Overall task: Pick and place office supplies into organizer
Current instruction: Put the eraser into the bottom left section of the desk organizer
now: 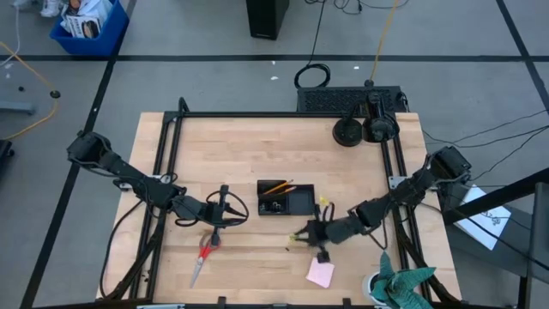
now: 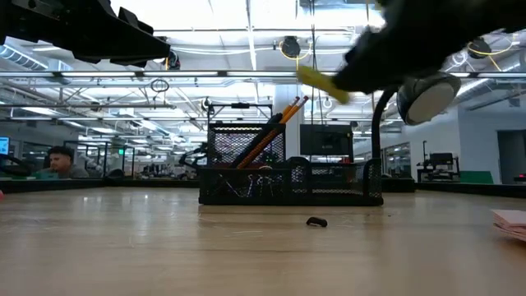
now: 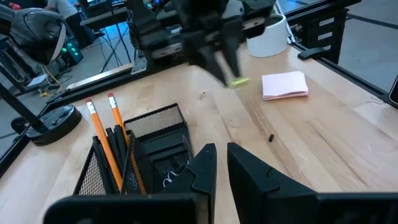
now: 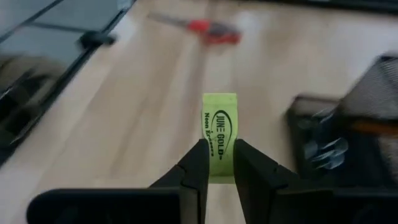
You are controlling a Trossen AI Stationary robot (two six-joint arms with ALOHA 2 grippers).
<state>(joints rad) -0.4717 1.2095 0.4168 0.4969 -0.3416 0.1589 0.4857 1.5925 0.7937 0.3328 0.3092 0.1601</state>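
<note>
- The black wire-mesh organizer (image 1: 285, 198), already holding two orange pencils (image 3: 102, 134) in its tall cup, sits just beyond and to one side of the right gripper (image 1: 305, 233), near but not touching it.
- The right gripper is clamped on a small neon-yellow eraser block (image 4: 219, 134), carried clear of the wooden tabletop (image 1: 257, 146); the block stands lengthwise out past the fingertips.
- The left gripper (image 1: 225, 209) waits on the organizer's other side with its fingers parted a little and nothing between them; the red-handled scissors (image 1: 204, 253) lie just below it on the table.
- The pink sticky-note pad (image 1: 321, 274) lies close in front of the right gripper, and a tiny black scrap rests on the wood in front of the organizer.
- To do this step well, I judge the right arm should bring the eraser over a low open compartment, away from the pencils, lower it inside the walls, and only then let go.
</note>
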